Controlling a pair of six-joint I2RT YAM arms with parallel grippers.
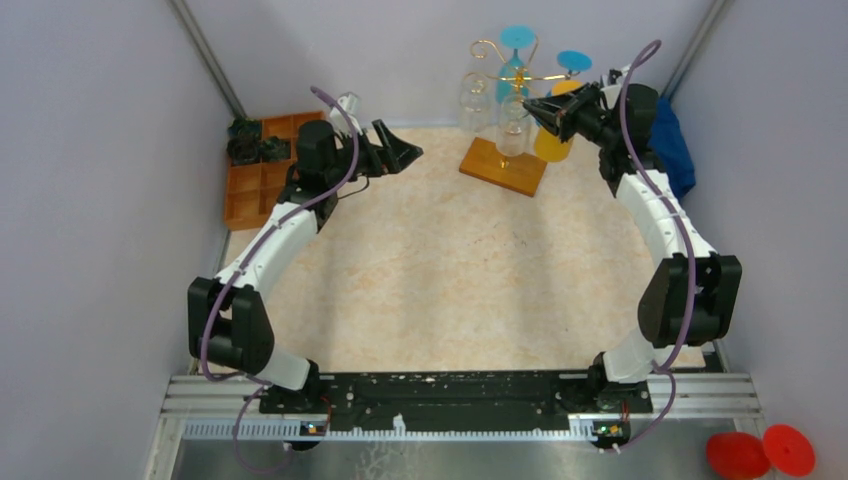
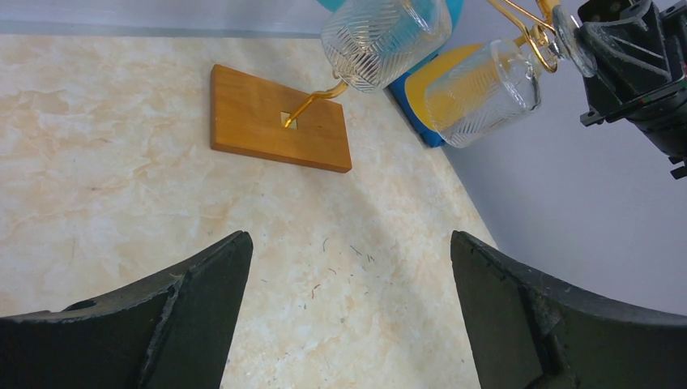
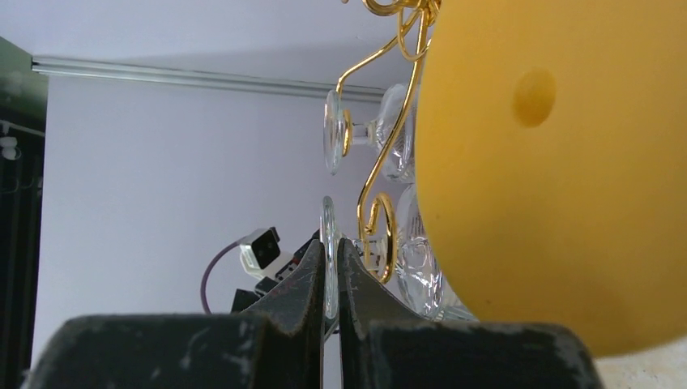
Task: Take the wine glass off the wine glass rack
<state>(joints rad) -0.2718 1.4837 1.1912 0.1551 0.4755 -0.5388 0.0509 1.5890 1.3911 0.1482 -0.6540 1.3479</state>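
Observation:
The wine glass rack [image 1: 503,62], gold wire on an orange-brown wooden base [image 1: 503,165], stands at the back of the table with several glasses hanging bowl-down. My right gripper [image 1: 532,108] is shut on the flat foot [image 3: 328,215] of a clear ribbed wine glass [image 1: 513,118], which still hangs in a gold curl [image 3: 381,235]. In the left wrist view that glass [image 2: 482,93] tilts beside the right gripper [image 2: 640,65]. My left gripper [image 1: 405,150] is open and empty above the table [image 2: 348,243], facing the rack's base [image 2: 275,117].
A yellow glass [image 3: 559,162] hangs close on the right of the held one, another clear glass [image 2: 385,36] and blue glasses [image 1: 517,40] also on the rack. An orange compartmented tray [image 1: 262,175] sits back left. Blue cloth [image 1: 672,145] lies behind the right arm. Walls enclose three sides.

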